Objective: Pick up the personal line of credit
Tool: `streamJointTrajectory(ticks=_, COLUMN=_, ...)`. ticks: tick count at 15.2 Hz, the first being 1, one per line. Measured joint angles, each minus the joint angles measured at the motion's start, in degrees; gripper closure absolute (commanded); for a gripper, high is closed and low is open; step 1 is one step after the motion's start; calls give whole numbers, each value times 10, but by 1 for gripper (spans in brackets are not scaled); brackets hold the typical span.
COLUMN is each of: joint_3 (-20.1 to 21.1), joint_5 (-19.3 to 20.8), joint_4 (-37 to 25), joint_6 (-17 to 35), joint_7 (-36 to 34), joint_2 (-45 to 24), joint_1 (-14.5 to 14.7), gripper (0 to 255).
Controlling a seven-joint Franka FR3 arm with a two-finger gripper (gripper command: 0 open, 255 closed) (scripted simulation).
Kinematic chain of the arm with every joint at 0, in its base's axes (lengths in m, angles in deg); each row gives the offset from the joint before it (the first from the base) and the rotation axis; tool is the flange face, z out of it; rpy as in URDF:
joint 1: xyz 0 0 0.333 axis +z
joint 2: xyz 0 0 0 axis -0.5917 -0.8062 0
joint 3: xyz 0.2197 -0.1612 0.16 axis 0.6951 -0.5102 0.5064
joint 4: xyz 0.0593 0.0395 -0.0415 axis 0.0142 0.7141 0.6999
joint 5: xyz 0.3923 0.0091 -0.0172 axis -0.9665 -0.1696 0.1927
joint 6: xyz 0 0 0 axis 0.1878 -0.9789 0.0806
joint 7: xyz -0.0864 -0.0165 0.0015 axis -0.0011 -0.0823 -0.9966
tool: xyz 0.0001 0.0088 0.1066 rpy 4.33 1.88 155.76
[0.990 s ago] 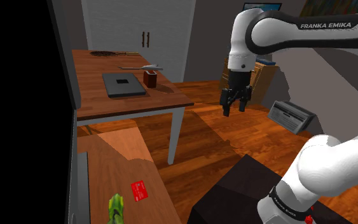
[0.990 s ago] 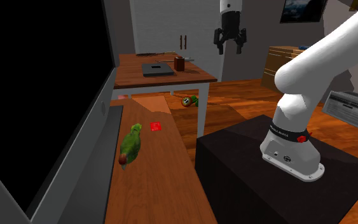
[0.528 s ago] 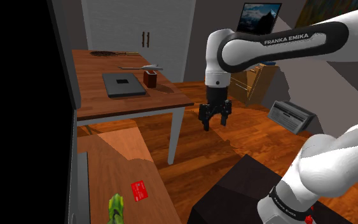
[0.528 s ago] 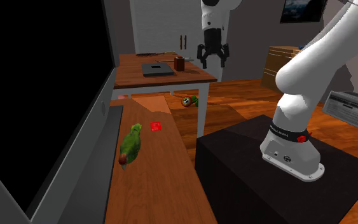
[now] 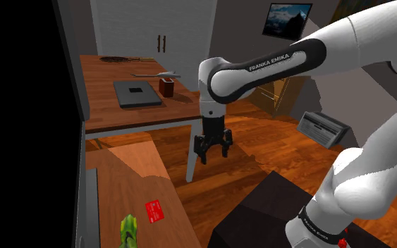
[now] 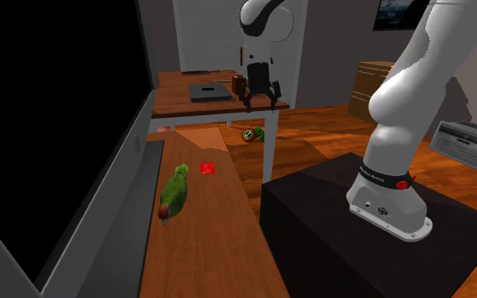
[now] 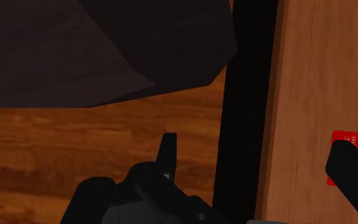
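White Franka arm (image 5: 260,67) bent low over a wooden floor (image 5: 260,162), black claw (image 5: 214,156) pointing down, fingers spread wide, released, nothing between them. In the shoulder view, hanging in front of the white leg (image 5: 191,169) of the far worktop (image 5: 105,84), short of the dark box stand (image 6: 330,212).

Flat on the near worktop (image 5: 119,187), the red card (image 5: 156,211) — the personal line of credit — well apart from the claw, on a long wooden surface along the shoulder view's lower left. Near the card on the camera's side, a green parrot figure (image 5: 128,231) lying on the same boards, not touching it. From the wrist camera, one corner of the card tucked behind a black fingertip (image 7: 352,168), white print on the red face too small to read; a black strip between worktop edge and floor.

On the far worktop: a flat grey slab (image 5: 137,94), a small brown cup (image 5: 167,87) just beside it, a pale slender object (image 5: 158,74) behind. Beyond — white cupboard doors (image 5: 154,35) and a framed landscape (image 5: 287,19) on the wall. On the floor at the shoulder view's right, a grey tilted box (image 5: 322,128). Pure black area (image 5: 13,106) down the shoulder view's left.
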Motion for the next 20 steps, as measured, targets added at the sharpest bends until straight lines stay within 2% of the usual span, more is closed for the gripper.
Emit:
streamJointTrajectory(ticks=10, joint_3=37, joint_5=-17, joint_4=-105, joint_6=74, joint_7=-67, joint_2=-211, joint_1=39, gripper=0)
streamJointTrajectory(ticks=20, joint_3=49, joint_5=-12, joint_4=-293, joint_6=92, joint_7=-130, joint_2=-443, joint_1=96, gripper=0)
